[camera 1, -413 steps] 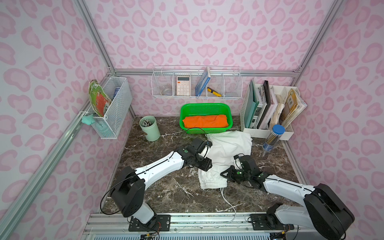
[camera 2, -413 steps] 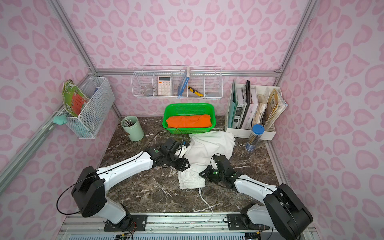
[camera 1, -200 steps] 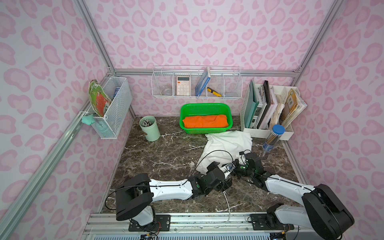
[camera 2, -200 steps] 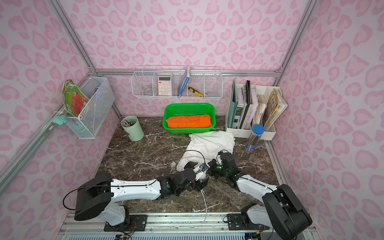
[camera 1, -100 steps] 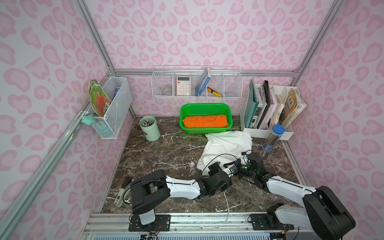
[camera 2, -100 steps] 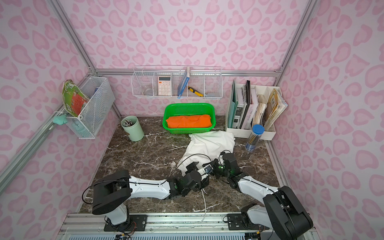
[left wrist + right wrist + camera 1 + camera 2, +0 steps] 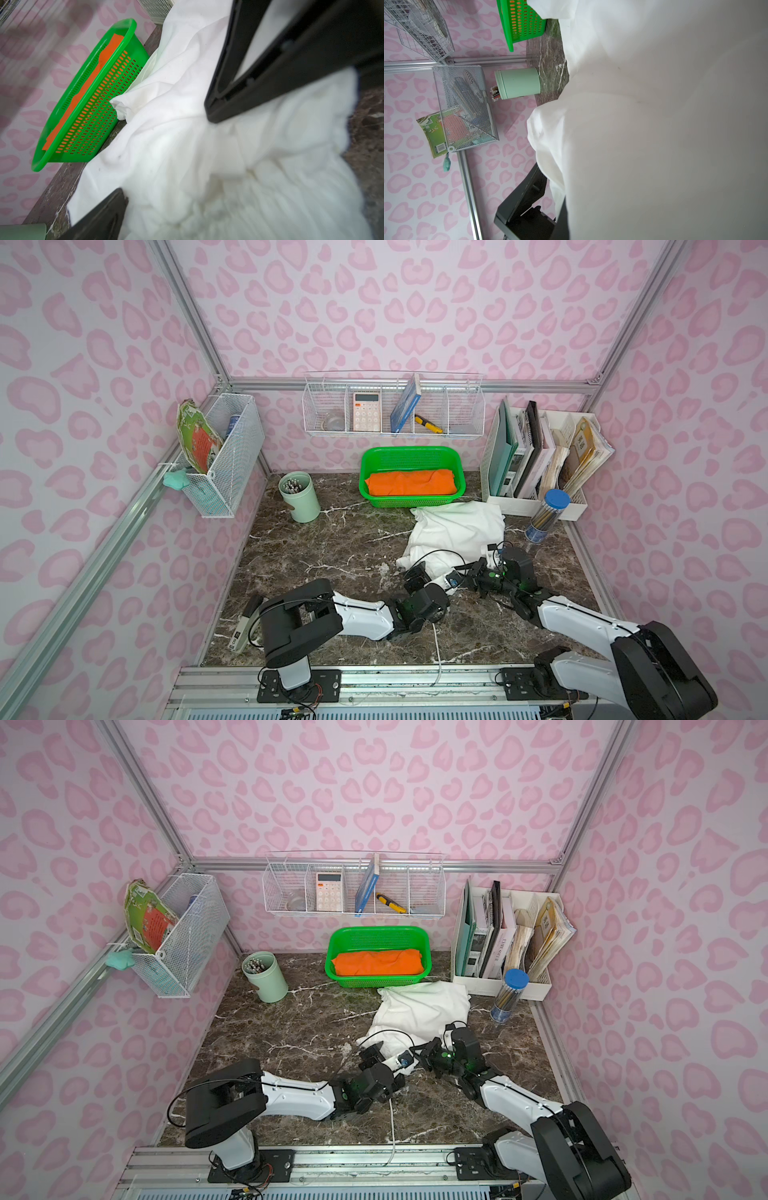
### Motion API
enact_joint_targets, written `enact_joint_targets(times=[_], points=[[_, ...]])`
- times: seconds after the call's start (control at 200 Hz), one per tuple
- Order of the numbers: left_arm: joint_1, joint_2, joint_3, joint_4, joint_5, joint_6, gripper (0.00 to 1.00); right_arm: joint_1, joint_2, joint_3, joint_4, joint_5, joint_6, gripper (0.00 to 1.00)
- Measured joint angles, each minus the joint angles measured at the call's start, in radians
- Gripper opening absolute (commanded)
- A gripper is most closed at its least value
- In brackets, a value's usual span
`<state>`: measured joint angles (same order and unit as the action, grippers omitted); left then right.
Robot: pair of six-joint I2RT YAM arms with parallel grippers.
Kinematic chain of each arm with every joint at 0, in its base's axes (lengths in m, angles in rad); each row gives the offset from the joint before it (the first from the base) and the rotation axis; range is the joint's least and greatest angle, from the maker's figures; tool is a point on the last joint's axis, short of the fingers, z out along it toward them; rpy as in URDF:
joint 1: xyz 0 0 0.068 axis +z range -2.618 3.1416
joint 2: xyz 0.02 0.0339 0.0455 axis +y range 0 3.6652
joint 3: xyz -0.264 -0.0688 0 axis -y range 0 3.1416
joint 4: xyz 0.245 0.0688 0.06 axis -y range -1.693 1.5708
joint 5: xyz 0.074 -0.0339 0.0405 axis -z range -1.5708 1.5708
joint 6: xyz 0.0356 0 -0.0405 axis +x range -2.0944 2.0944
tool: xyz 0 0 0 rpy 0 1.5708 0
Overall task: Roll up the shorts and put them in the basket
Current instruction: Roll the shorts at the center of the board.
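**Top views:** The white shorts (image 7: 455, 531) (image 7: 419, 1009) lie crumpled on the marble table (image 7: 332, 539), reaching away beyond both claws toward a green basket (image 7: 456, 462). The left claw (image 7: 428, 577) (image 7: 384, 1052) sits low at the fabric's near edge with its fingers spread. The right claw (image 7: 478, 574) (image 7: 428, 1052) is just beside it and facing it, pressed together on a fold of that same edge.

**Left wrist:** The shorts (image 7: 187, 135) fill the gap between the spread fingers (image 7: 259, 62), which do not close on the cloth. Beyond the claw, the basket (image 7: 128, 27) holds an orange cloth (image 7: 82, 93) and sits just beside the far hem.

**Right wrist:** The shorts (image 7: 643, 124) drape over the pinching claw, leaving only one black finger (image 7: 525, 205) in sight. A mint cup (image 7: 519, 83) stands well beyond it.
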<state>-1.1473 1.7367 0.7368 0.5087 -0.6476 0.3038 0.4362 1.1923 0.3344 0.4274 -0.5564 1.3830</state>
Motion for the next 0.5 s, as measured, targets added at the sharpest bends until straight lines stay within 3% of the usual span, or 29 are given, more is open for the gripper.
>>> enact_joint_targets(times=[0.1, 0.285, 0.5], points=[[0.011, 0.005, -0.008, 0.020, -0.010, 0.014, 0.86, -0.002, -0.001, -0.004, 0.004, -0.005, 0.000, 0.00], [0.023, 0.009, -0.024, 0.056, -0.014, 0.021, 0.55, -0.003, 0.001, -0.012, 0.013, -0.012, -0.002, 0.00], [0.023, -0.023, -0.017, 0.003, 0.013, 0.020, 0.35, -0.003, 0.010, -0.037, 0.021, -0.023, -0.024, 0.00]])
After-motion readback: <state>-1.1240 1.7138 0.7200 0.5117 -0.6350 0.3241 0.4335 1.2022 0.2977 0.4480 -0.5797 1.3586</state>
